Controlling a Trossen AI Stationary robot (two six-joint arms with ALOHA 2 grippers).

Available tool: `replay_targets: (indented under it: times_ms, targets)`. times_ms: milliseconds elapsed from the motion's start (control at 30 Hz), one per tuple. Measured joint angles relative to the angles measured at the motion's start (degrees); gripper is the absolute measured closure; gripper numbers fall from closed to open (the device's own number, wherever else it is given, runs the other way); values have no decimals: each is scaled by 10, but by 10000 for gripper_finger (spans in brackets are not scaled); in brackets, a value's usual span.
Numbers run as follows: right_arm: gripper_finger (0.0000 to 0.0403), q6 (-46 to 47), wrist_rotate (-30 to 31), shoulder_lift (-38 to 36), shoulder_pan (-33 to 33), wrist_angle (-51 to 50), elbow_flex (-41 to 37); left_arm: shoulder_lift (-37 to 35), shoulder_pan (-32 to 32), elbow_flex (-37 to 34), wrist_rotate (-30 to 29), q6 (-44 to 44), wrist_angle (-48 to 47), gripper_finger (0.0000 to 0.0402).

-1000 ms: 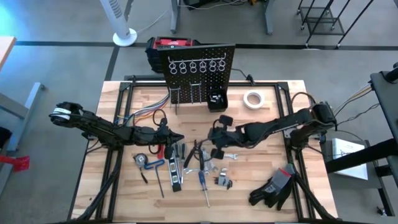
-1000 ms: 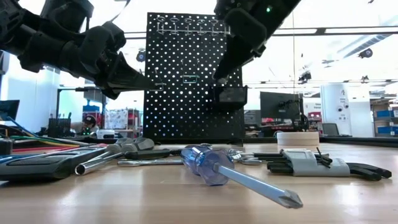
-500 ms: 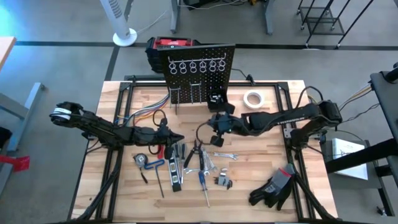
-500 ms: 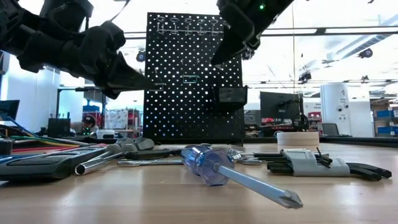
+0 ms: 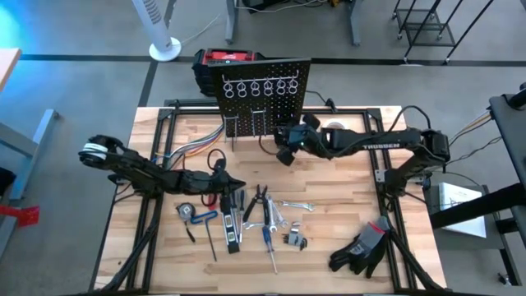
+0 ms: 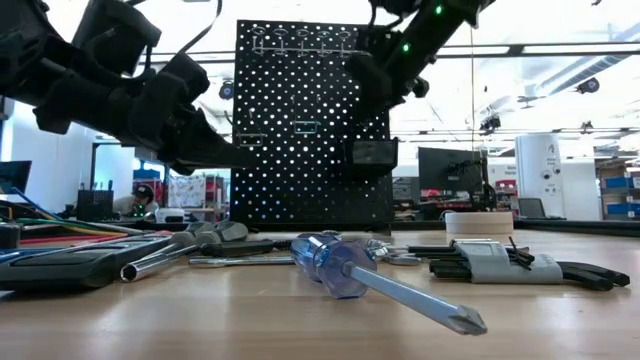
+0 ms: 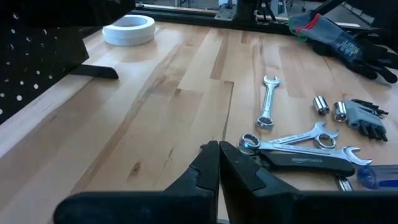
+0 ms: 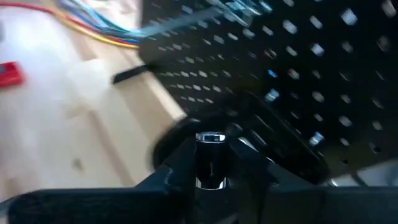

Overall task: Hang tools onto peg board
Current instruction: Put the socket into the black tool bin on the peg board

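The right gripper (image 5: 285, 150) has swung up from the middle of the table to the peg board (image 5: 265, 92) in the last second. In the top view it now sits at about 5 o'clock from the board, right by the small black bin (image 5: 287, 131). Its fingers pinch a little shiny metal piece (image 8: 210, 160), which looks like a socket. They have started to loosen a bit, but the piece is still between them. My guess is the robot is about to drop it into the bin, so one tool is nearly put away.

The left gripper (image 5: 234, 182) is shut tight with nothing in it. It has barely moved and waits low over the table, at about 7 o'clock from the board.

The other tools (image 5: 255, 215) still lie in a heap at about 6 o'clock from the board. I can see wrenches (image 7: 292, 138), pliers and a blue-handled screwdriver (image 6: 345, 266). The ring hooks (image 5: 255, 86) along the top look empty, so most of the job is left.
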Motion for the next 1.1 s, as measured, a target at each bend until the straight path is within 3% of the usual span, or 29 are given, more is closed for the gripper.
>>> replay_targets:
  times_ms: [267,433,733,967,1100]
  targets:
    - [245,31,38,0,-24,-1,-2,33,-1,0,19,15,95,401]
    - [217,21,45,-2,-4,-4,-2,29,-1,0,33,16,108,401]
    - [230,27,38,-5,110,-27,-2,29,-1,0,35,3,114,401]
    - [241,61,-34,-5,195,-44,-2,27,-1,0,35,2,131,401]
    - [240,86,-46,-5,233,-59,-2,22,-1,0,35,2,136,401]
